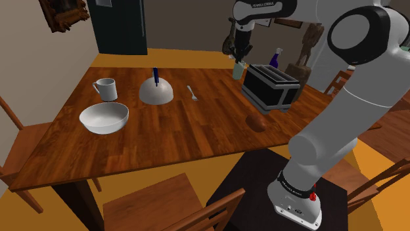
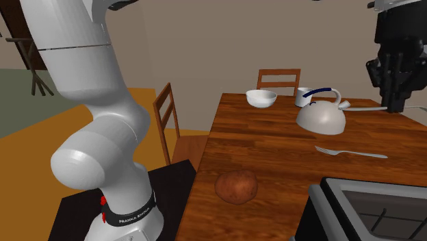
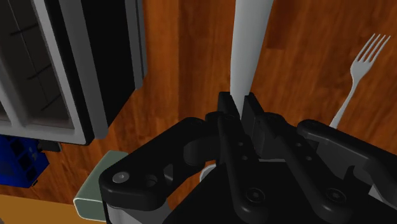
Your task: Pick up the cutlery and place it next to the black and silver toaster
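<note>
The tool (image 3: 243, 103) is pinched shut around the middle of a long, flat, pale grey piece of cutlery (image 3: 252, 44). It looks light, hard and slippery, so it may tip.

Dining room with a wooden table (image 1: 197, 141) on an orange floor (image 1: 108, 60).
Wooden chairs (image 2: 278, 72) stand around the table. Behind it are beige walls (image 1: 33, 59), one with a dark carved picture frame (image 1: 62, 14) beside a tall dark door (image 1: 121, 26). Farther off lies a grey-green stretch of floor (image 2: 27, 99).
</note>
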Action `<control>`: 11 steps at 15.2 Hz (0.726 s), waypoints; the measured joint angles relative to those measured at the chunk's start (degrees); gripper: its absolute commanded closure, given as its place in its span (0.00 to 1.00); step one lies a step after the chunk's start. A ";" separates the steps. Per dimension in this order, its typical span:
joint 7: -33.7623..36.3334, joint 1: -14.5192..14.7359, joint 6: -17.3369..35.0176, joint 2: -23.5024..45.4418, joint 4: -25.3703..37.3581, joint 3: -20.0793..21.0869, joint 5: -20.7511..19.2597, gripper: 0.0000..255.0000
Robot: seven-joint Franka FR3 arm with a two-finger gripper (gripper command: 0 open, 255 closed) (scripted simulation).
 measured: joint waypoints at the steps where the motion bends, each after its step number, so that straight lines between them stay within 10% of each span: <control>1: 0.14 0.00 0.82 -0.05 -0.87 -0.01 -0.04 1.00; 11: 1.42 -0.07 8.39 0.09 -8.40 -0.08 -0.51 1.00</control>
